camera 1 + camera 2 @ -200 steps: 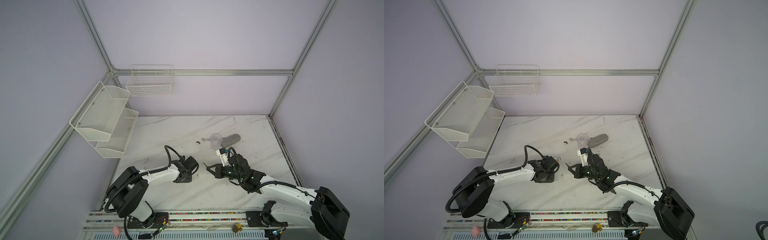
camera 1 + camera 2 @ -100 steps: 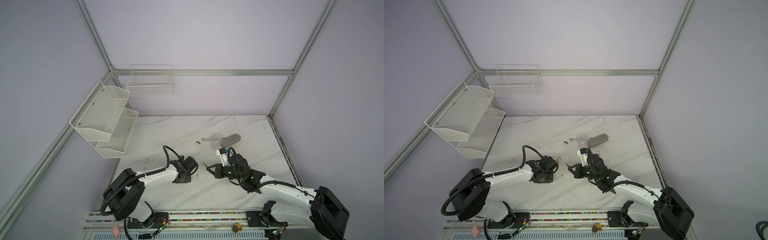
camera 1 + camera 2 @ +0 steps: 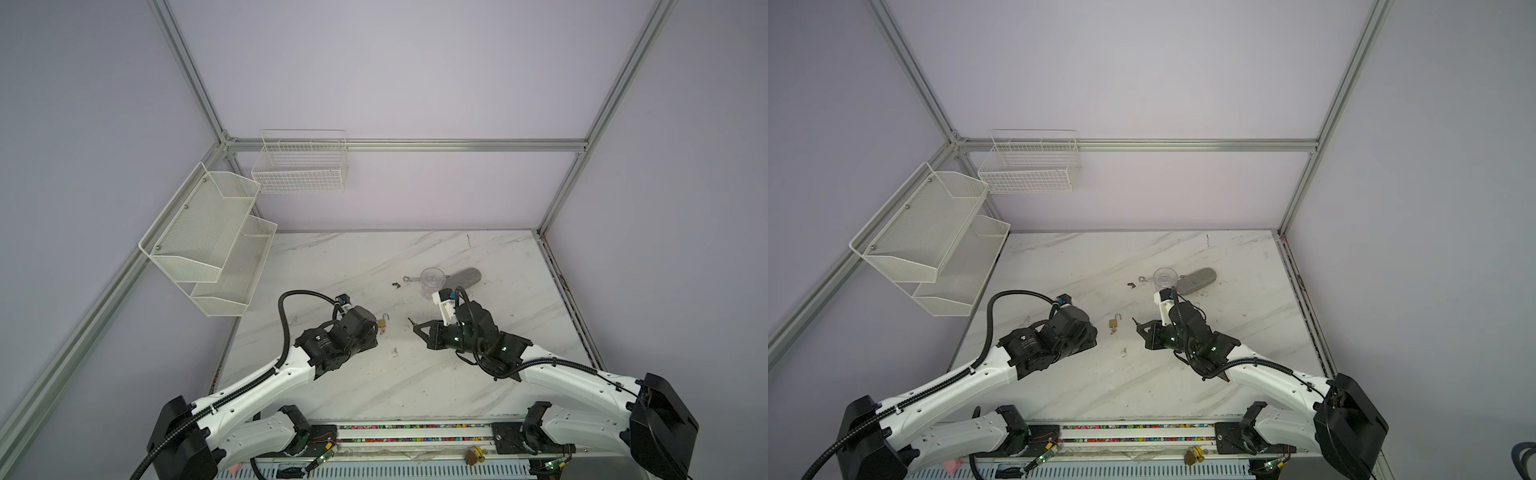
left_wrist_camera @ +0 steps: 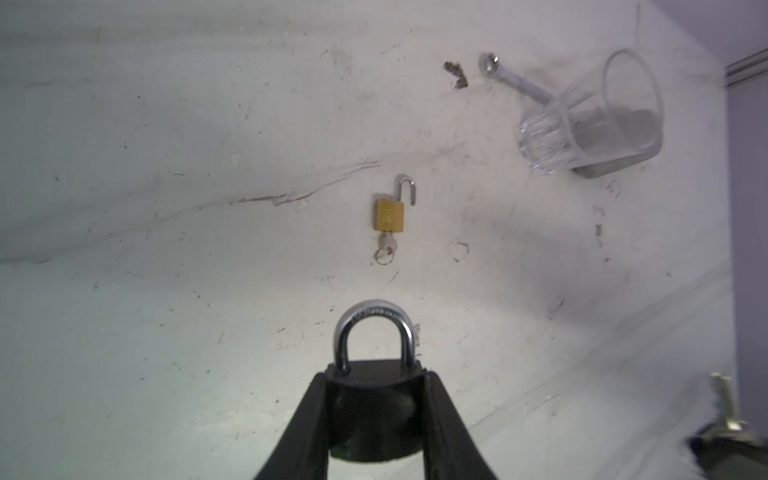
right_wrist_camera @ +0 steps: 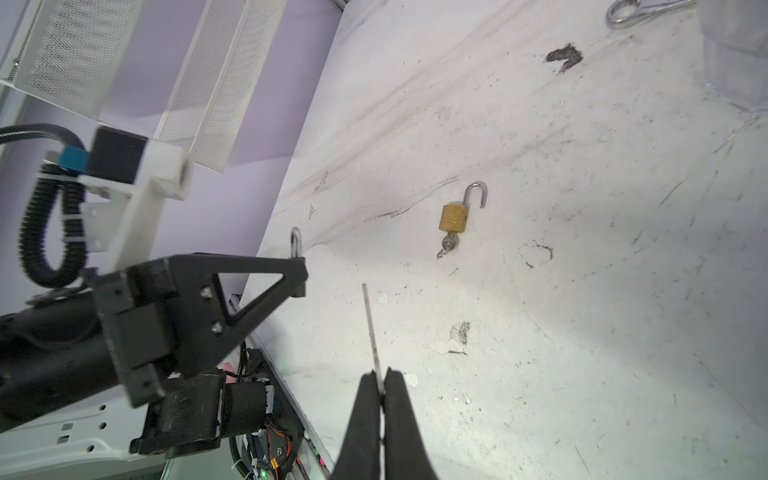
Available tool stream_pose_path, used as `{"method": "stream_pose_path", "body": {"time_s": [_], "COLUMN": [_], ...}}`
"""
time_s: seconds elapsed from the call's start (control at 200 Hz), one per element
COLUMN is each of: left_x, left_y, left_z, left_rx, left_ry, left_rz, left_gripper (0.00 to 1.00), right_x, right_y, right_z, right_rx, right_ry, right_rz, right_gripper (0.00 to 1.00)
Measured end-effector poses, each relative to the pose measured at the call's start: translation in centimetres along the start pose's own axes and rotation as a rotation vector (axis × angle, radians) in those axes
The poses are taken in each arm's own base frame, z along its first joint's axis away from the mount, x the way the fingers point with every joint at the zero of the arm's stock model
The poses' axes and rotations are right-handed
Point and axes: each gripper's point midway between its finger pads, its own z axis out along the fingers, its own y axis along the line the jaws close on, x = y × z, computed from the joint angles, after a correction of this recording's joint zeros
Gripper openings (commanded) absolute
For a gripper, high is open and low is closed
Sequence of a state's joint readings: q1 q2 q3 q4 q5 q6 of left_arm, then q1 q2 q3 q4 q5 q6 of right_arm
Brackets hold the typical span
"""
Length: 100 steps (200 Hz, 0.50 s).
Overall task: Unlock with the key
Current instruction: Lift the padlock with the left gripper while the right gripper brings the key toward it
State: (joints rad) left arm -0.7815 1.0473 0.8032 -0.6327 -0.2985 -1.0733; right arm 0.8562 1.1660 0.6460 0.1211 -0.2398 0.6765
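**A:** How far along are you?

**B:** Well along, I judge. On the white marble tabletop (image 3: 374,257), take the small brass padlock (image 4: 389,215) as the mark. It lies with its shackle sprung and its own key in it. In both top views my left gripper (image 4: 377,376) sits just left of it, clamped on the round black padlock with the steel shackle (image 4: 374,415).

**A:** And that shackle?

**B:** Both legs are seated, so I'd say it's locked. My right gripper (image 5: 380,374), right of the brass one, pinches the thin silver key (image 5: 371,324) with its blade out, apart from the black lock.

**A:** What's left?

**B:** Finding the keyway, which I cannot see, then inserting and turning.
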Motion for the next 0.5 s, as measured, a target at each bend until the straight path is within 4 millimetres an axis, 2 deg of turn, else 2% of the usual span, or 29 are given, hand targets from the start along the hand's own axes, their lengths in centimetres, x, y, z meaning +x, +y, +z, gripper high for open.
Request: {"method": "stream_pose_path", "body": {"time_s": [0.205, 0.5], "left_x": [-2.3, -2.6], "left_y": [-1.9, -3.4], "left_z": [-2.2, -3.5], "left_rx": [0.126, 0.192], "left_ry": [-0.086, -0.131], "left_rz": [-0.175, -0.325], "left_gripper": [0.0, 0.0], "right_x": [1.5, 4.0], "right_y": [2.7, 5.3], "right_z": [0.4, 2.0], "right_rx": [0.01, 0.008], "right_ry": [-0.006, -0.042], "right_rz": [-0.037, -0.062], "right_gripper": [0.0, 0.0]}}
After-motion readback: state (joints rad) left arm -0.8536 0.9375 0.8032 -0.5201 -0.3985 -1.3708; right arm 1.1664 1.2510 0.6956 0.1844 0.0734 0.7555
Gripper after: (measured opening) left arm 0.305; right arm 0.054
